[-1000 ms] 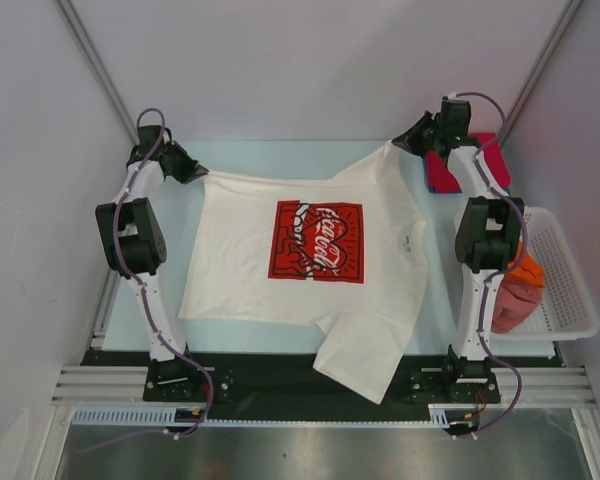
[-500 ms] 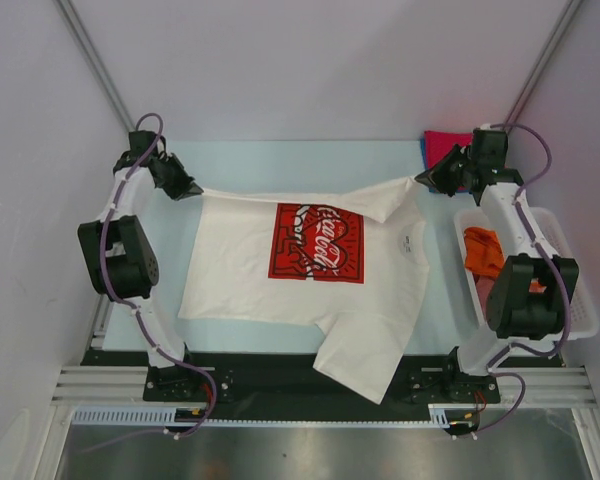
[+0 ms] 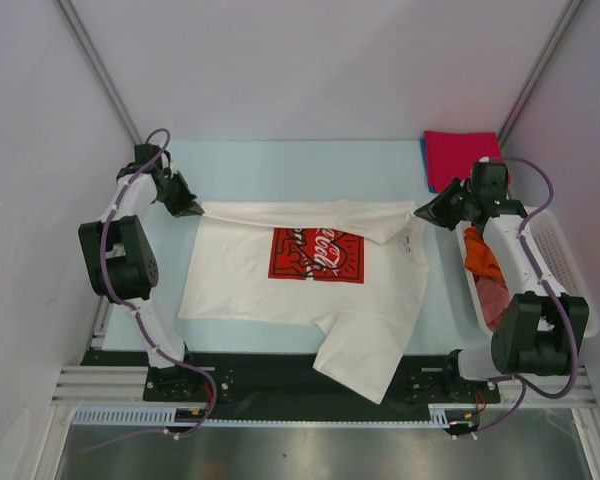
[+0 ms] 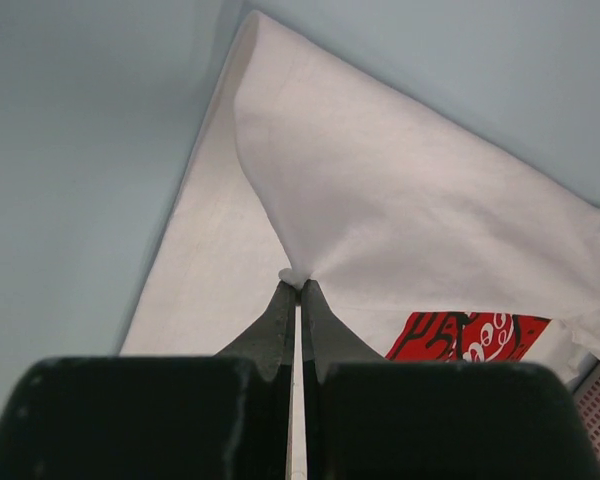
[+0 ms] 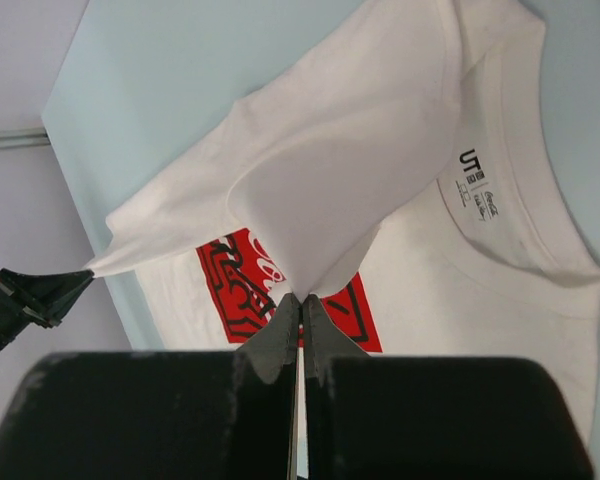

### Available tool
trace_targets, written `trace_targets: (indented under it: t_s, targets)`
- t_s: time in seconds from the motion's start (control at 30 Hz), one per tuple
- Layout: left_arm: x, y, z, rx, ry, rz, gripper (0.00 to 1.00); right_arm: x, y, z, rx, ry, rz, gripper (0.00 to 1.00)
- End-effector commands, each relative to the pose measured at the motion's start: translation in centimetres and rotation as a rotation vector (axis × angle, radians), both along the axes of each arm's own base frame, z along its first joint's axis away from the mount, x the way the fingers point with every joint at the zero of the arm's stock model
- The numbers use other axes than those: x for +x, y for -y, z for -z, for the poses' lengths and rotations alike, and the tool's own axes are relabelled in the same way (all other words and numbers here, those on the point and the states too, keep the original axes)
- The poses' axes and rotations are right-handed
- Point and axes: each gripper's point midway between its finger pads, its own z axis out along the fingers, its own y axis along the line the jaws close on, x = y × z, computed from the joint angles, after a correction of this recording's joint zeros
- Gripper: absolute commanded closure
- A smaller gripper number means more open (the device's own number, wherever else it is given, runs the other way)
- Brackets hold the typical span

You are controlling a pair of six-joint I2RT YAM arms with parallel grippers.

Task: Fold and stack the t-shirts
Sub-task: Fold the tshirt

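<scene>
Seen only from above: white t-shirt (image 3: 310, 300) spread on the pale table (image 3: 280, 160), long axis running left to right, collar toward the right arm's side, hem toward the left, one sleeve trailing over the near edge onto the dark base rail. Far long edge raised and stretched in a line between left gripper (image 3: 193, 208) and right gripper (image 3: 425, 214), draped forward over the top strip of the red logo print (image 3: 318, 258). Also there: folded red tee (image 3: 462, 155) at the far right corner, and white lattice basket (image 3: 565, 250) on the right holding an orange tee (image 3: 480, 255) and some red cloth. From the left wrist: jaws pressed together on a small pinch of white fabric, cloth fanning away from the tips, a corner of the print below. From the right wrist, and legible nowhere else: neck label (image 5: 477, 190) inside the collar. Jaws there likewise clamped on a fold of the same shirt, with the other gripper's dark tip at the far end of the taut edge.
</scene>
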Motion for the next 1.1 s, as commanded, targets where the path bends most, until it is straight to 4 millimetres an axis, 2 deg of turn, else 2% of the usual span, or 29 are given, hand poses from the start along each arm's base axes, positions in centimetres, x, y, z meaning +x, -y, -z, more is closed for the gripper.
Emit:
trace_targets:
  t_s: [0.0, 0.17, 0.47, 0.83, 1.07]
  targets:
    - [-0.4, -0.7, -0.1, 0.027, 0.003, 0.014, 0.99, -1.3, 0.0, -0.8, -0.019, 0.028, -0.008, 1.00]
    - [-0.6, -0.7, 0.1, 0.031, -0.006, 0.016, 1.00, -2.7, -0.2, 0.1, -0.016, -0.001, -0.004, 1.00]
    - [-0.8, -1.6, 1.1, 0.058, -0.033, 0.021, 1.00, -4.5, -0.7, 0.0, -0.016, -0.002, 0.004, 1.00]
    - [-1.6, -1.6, 2.9, 0.063, -0.083, 0.024, 1.00, -5.5, -0.7, 0.3, -0.034, -0.021, 0.002, 1.00]
    - [-1.4, -1.9, 3.3, 0.072, -0.089, 0.015, 1.00, -6.0, -0.9, 1.6, -0.056, -0.056, -0.005, 1.00]
